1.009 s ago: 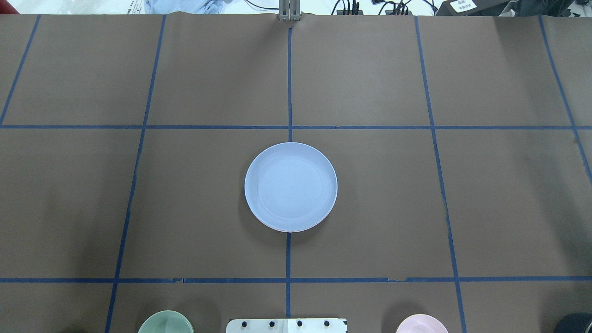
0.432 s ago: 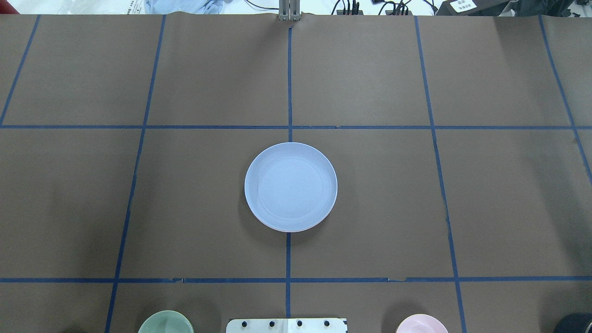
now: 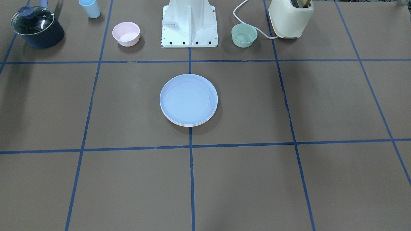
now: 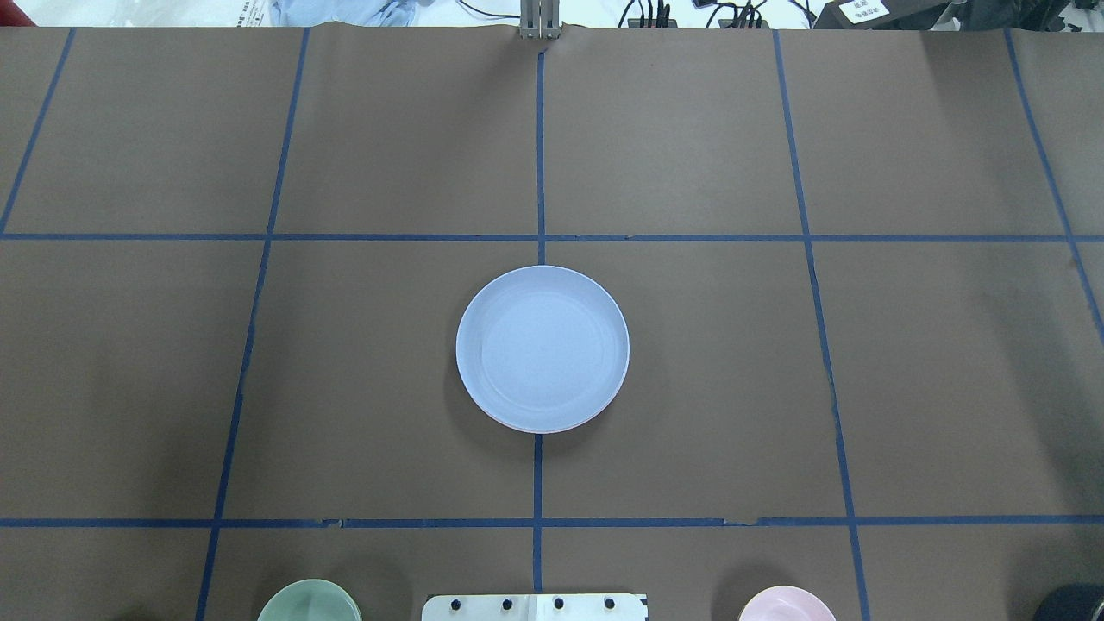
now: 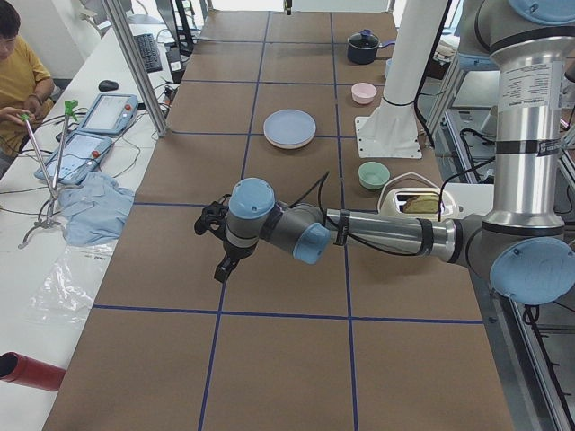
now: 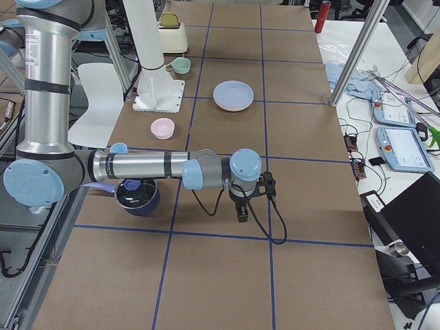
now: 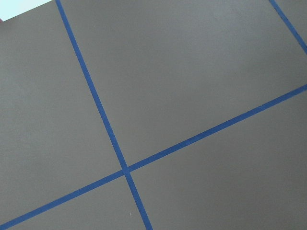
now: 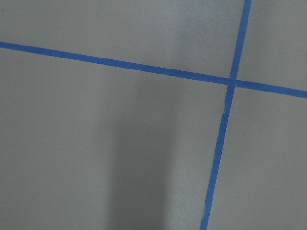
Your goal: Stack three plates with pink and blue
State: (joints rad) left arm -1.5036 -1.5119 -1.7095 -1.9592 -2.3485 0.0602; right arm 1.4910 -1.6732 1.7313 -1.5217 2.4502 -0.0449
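Note:
The light blue plate [image 4: 542,347] lies at the table's middle, on top of a stack; it also shows in the front view [image 3: 188,98]. Thin pale rims of the plates under it [image 3: 189,124] show at its edge, and one looks pink from the right side [image 6: 234,106]. I cannot pick out the cream plate by itself. The left gripper [image 5: 223,268] hangs over bare table far from the stack, seen only in the left side view. The right gripper [image 6: 242,210] hangs likewise at the other end. I cannot tell whether either is open or shut.
By the robot's base [image 3: 189,24] stand a small pink bowl [image 3: 126,33], a green bowl [image 3: 244,35], a light blue cup [image 3: 90,8], a dark pot with a glass lid [image 3: 37,26] and a cream toaster [image 3: 290,17]. Blue tape lines grid the brown table.

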